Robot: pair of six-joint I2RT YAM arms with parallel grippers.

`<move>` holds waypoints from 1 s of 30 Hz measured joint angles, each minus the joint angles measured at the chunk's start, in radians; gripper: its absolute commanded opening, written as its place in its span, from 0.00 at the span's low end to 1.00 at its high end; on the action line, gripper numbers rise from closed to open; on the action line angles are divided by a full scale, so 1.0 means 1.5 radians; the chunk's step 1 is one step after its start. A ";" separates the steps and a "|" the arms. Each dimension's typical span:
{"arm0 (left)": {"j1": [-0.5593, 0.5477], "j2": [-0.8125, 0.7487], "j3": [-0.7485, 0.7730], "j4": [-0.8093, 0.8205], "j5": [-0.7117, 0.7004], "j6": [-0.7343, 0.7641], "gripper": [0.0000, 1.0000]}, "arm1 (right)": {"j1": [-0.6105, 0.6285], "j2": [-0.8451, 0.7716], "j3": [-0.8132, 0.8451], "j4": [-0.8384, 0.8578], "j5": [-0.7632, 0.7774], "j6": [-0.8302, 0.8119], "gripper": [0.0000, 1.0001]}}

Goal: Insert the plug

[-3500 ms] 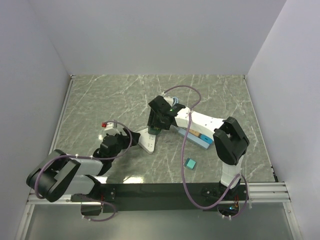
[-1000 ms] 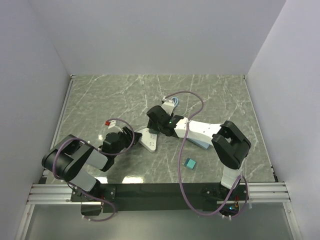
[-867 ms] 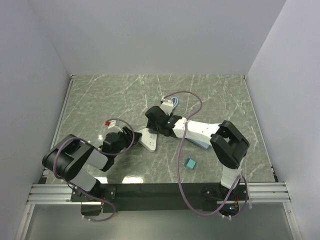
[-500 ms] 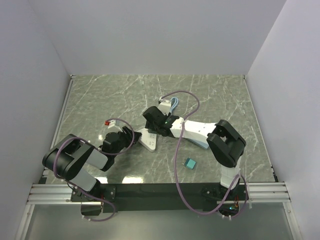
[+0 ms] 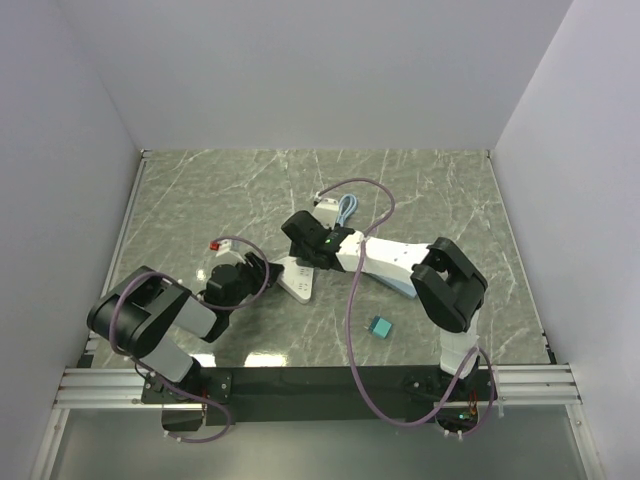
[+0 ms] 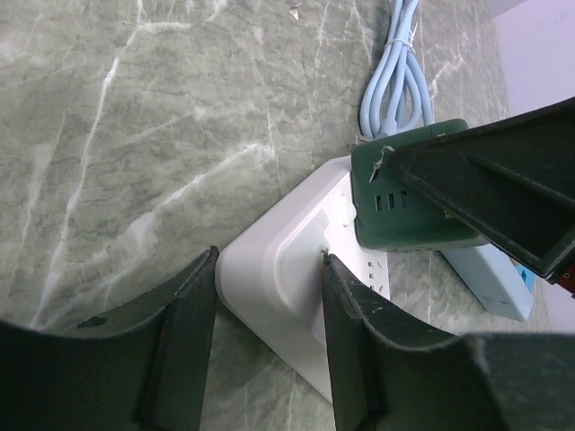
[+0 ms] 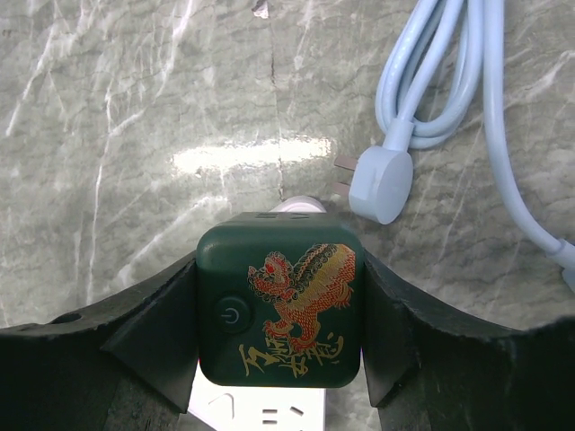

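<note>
1 power strip (image 6: 278,269), 1 green plug (image 7: 278,310), 1 blue cable (image 7: 429,90), 1 teal block (image 5: 380,327)

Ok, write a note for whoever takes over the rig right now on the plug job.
Left claw: closed on the end of the white power strip, steadying it on the table.
Right claw: closed on the dark green cube adapter, which sits against the strip's socket face.
Done: both things are grasped and the adapter is at the sockets.
Left to do: the prongs are hidden, so seating is unconfirmed. Probably press it home, then release.
The light blue cable lies loose beyond the strip.
</note>
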 measured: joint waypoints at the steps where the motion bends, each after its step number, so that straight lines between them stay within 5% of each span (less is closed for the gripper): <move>1: 0.000 0.002 0.001 0.002 0.001 0.000 0.00 | 0.000 -0.001 0.001 -0.004 0.001 0.000 0.54; 4: 0.000 0.012 0.004 0.011 0.005 0.000 0.00 | -0.001 -0.005 0.002 -0.014 0.002 -0.004 0.86; 5: 0.000 0.017 0.007 0.015 0.006 -0.001 0.00 | -0.001 -0.007 0.001 -0.029 -0.013 -0.012 0.89; 21: 0.003 0.054 0.022 0.048 0.019 0.003 0.02 | 0.013 -0.185 -0.095 -0.107 -0.042 -0.072 0.95; 22: 0.003 0.054 0.023 0.047 0.019 0.003 0.10 | 0.013 -0.208 -0.108 -0.114 -0.038 -0.070 0.95; 23: 0.003 0.054 0.024 0.046 0.019 0.005 0.31 | 0.013 -0.231 -0.121 -0.121 -0.035 -0.067 0.95; 25: 0.004 0.050 0.025 0.042 0.019 0.005 0.52 | 0.013 -0.270 -0.146 -0.141 -0.031 -0.063 0.95; 26: 0.004 0.045 0.025 0.037 0.018 0.007 0.71 | 0.013 -0.287 -0.159 -0.149 -0.030 -0.062 0.95; 29: 0.004 0.023 0.024 -0.001 0.011 0.031 0.99 | 0.013 -0.327 -0.199 -0.176 -0.035 -0.062 0.95; 30: 0.004 0.007 0.024 -0.009 0.008 0.040 0.99 | 0.013 -0.340 -0.212 -0.183 -0.039 -0.065 0.96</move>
